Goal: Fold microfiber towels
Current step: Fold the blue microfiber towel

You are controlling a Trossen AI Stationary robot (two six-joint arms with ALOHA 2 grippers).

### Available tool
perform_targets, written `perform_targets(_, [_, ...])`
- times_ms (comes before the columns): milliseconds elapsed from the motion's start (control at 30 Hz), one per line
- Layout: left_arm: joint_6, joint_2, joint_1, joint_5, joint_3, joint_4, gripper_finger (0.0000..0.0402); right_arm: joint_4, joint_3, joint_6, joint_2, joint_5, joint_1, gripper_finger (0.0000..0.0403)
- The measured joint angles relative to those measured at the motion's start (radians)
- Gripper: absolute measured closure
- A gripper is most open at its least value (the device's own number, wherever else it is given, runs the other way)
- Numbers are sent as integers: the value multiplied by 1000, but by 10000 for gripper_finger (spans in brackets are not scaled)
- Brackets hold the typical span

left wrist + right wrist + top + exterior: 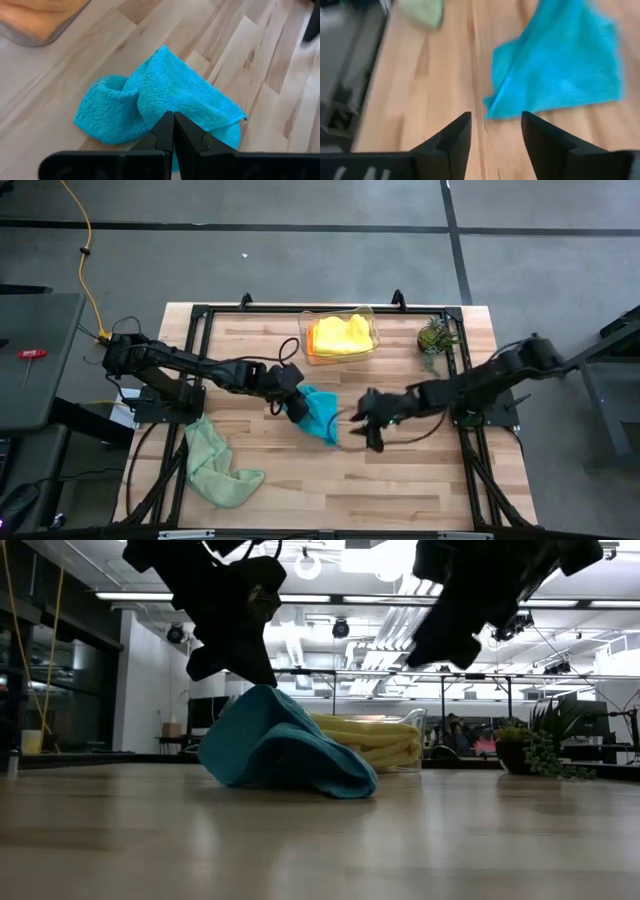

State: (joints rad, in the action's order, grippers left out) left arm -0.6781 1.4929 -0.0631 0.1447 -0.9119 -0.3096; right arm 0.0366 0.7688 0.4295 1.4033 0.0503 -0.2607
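Teal towel [318,413] lies mid-table, just in front of the bin [340,337]. Left gripper [173,131] pinches its raised edge; right gripper [496,131], beside it, stands parted and empty. Risk: the single pinch drags the cloth and bunches the fold.

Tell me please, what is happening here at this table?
A two-armed robot is folding microfiber towels. The left gripper is shut on the teal-blue towel in the middle of the table, lifting one part while the rest lies on the wood. The right gripper is open, empty, just beside the towel. A light green towel lies crumpled near the left front corner. Yellow towels sit in the clear plastic bin at the back, next to a small potted plant.
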Motion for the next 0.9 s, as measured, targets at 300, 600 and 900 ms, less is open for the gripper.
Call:
perform_targets(300, [-29,0,0,-20,0,0,401,61,189,-89,302,40,-94,227])
perform_targets(600, [-27,0,0,-77,0,24,401,417,482,50,521,320,-178,227])
perform_targets(900, [-17,0,-2,-88,0,44,401,639,640,333,634,429,-236,227])
